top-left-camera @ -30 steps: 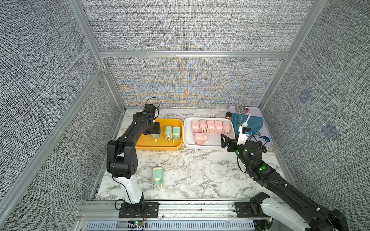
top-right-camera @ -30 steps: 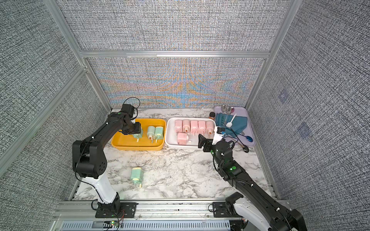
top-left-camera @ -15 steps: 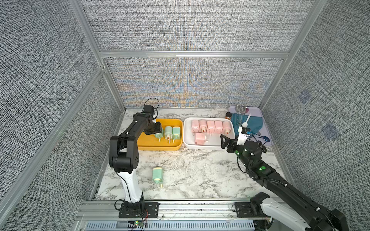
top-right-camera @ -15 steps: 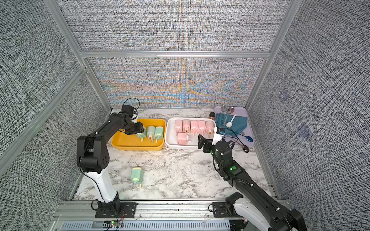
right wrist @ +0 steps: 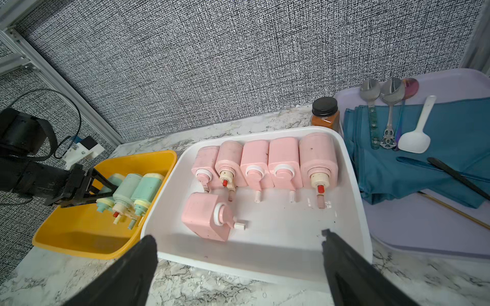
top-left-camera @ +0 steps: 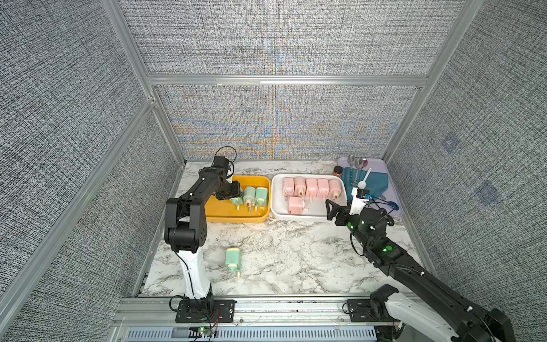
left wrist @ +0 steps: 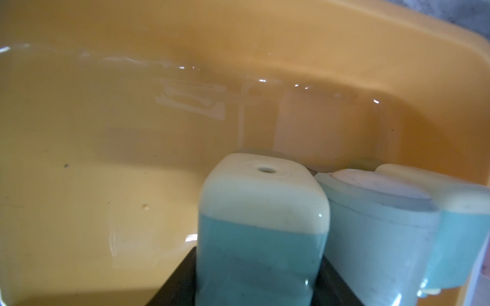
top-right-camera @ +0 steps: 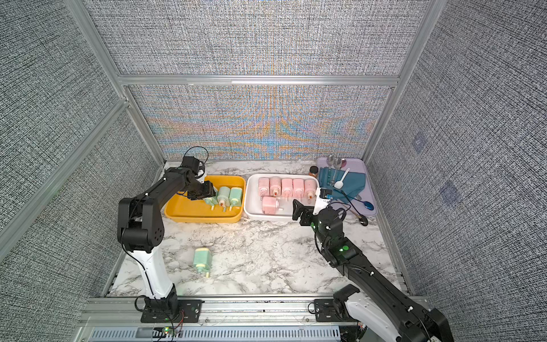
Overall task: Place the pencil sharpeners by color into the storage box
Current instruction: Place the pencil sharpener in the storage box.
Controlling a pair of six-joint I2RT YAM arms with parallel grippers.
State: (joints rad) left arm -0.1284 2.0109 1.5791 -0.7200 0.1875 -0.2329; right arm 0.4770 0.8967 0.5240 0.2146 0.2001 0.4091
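Swinging its elbow up and inward over the last second, the left arm [top-left-camera: 204,185] has carried its load a little rightward inside the yellow storage box [top-left-camera: 236,219]. The left jaws are clamped on a held mint green sharpener [left wrist: 259,225]. It sits low in the box, just beside the two boxed mint green sharpeners [top-left-camera: 255,194]. It seems to be lined up to extend their row, so letting go looks like the next step.

In front of that box, well apart from it, a loose mint green sharpener [top-left-camera: 233,258] lies on the marble surface [top-left-camera: 296,260]. It has not moved and is not yet sorted.

Further right, the white storage box [top-left-camera: 305,217] holds all six pink sharpeners [top-left-camera: 311,187], five in a back row and one in front. That keeps the colours apart.

The right jaws stand wide open and empty at that box's near rim, unchanged. They are probably parked there because the pink side looks finished.

Furthest right, the spice jar [right wrist: 324,114] and the lavender tray [top-left-camera: 376,163] of spoons and blue cloth play no part.
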